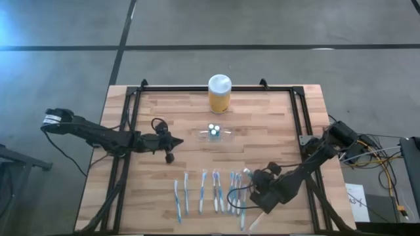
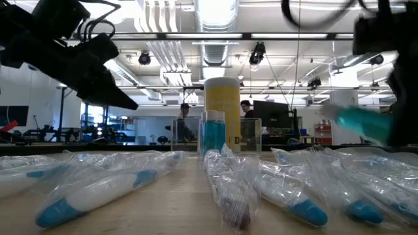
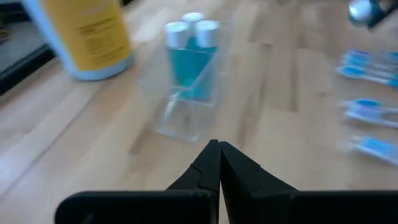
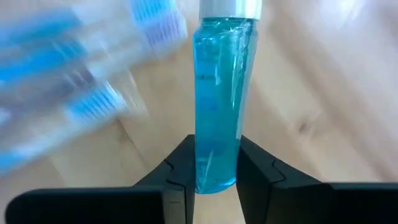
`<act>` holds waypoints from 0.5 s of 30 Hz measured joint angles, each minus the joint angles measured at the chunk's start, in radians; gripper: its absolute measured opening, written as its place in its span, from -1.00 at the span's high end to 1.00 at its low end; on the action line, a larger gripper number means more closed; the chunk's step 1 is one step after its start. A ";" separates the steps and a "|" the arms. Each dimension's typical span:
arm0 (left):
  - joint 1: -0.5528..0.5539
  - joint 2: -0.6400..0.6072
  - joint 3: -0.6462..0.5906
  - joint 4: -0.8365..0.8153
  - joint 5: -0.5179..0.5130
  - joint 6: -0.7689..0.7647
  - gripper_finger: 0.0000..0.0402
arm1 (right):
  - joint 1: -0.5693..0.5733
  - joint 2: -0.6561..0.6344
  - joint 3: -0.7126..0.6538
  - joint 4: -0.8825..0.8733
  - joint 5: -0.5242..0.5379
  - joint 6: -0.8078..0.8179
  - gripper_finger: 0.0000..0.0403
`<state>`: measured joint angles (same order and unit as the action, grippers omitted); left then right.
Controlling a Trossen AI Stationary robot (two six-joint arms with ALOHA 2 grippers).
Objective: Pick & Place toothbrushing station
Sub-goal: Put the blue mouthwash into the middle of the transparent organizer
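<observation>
The clear toothbrushing station stands on the wooden table in front of the yellow jar, with blue bottles upright in it. My left gripper hovers shut to the station's left, pointing at it, touching nothing. My right gripper is over the right end of the toothbrush row near the front edge, shut on a blue see-through bottle with a white cap. In the low view the bottle's teal end shows at the right. My right gripper pinches the blue bottle's lower part, near the end opposite the cap, between its two fingers. The bottle runs out ahead along the fingers, its cap farthest from them. The fingers slant steeply down. In the low view the bottle hangs clear of the table.
A yellow jar with a white lid stands at the far edge behind the station. Several wrapped toothbrushes lie in a row near the front edge. A black frame borders the work area.
</observation>
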<state>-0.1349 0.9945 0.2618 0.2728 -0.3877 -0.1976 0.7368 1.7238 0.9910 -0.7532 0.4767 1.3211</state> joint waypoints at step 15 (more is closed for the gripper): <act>-0.038 0.015 0.209 -0.036 0.260 0.162 0.93 | -0.051 -0.207 -0.012 0.203 0.260 -0.558 0.65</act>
<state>-0.1727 1.0091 0.4712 0.2367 -0.1280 -0.0356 0.6862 1.5171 0.9790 -0.5502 0.7363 0.7632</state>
